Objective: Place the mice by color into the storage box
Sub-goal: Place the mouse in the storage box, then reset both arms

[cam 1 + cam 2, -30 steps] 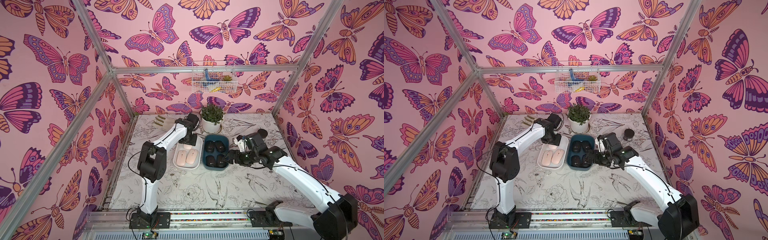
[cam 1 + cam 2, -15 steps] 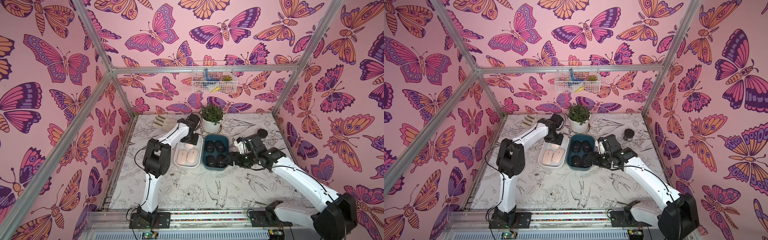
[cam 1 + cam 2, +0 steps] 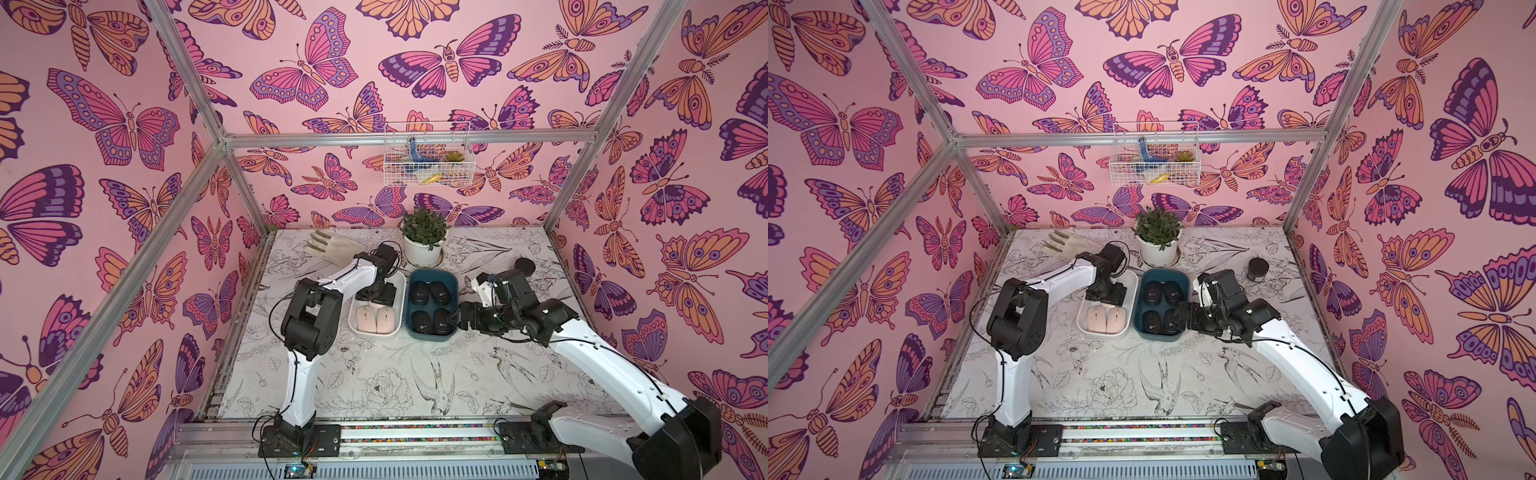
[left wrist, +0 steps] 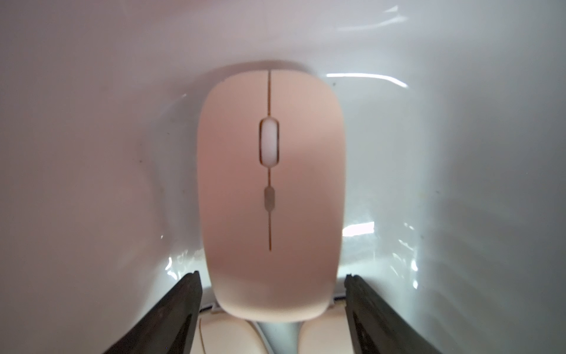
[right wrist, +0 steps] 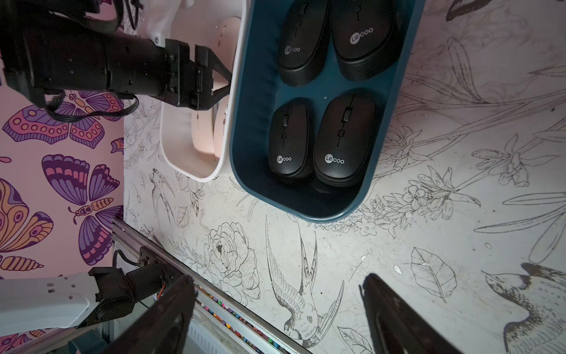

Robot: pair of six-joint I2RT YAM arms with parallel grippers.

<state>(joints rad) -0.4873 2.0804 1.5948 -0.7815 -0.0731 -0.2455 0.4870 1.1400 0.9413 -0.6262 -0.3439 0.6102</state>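
Beside the blue box (image 3: 432,337) holding four black mice (image 5: 344,135), my right claw (image 5: 277,277) is hanging apart, empty. Farther back, my left claw (image 4: 272,275) is standing apart around a pink mouse (image 4: 239,184), leaving it with its colour in the white box (image 4: 92,138).

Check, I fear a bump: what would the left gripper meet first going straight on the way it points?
Probably the pink mouse between the left gripper's open jaws, or the white bin floor; depth unclear.

Matt pink mouse (image 4: 271,196), glossy white tub (image 4: 92,122)
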